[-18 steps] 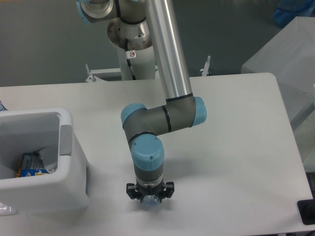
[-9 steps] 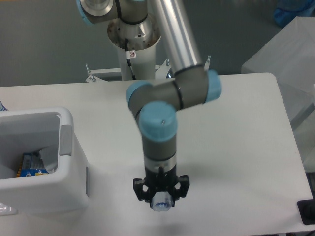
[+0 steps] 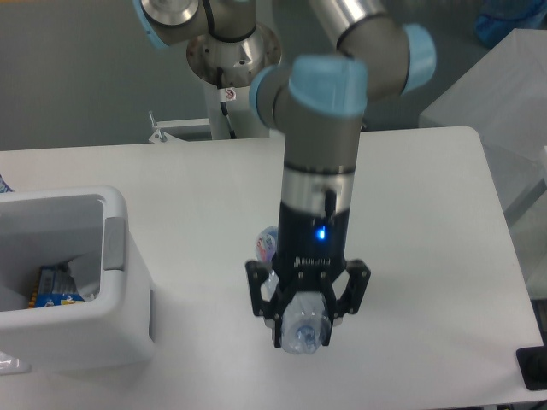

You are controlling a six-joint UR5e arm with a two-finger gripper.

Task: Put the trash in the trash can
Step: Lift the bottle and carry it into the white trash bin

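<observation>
One white table (image 3: pixel 427 239), grey floor (image 3: pixel 77 77) behind, gripper (image 3: pixel 304 329) gripping bottle (image 3: pixel 301 323)

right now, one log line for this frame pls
phase: carry | tool: shut on bottle, lifted off table | trash can: at left, holds blue-yellow item | bottle not yet in trash can

A lab: robot arm (image 3: pixel 320 154) bolted behind a plain white table (image 3: pixel 427 256).

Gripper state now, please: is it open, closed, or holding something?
Gripper: closed on the clear plastic bottle, held above the table.
</observation>
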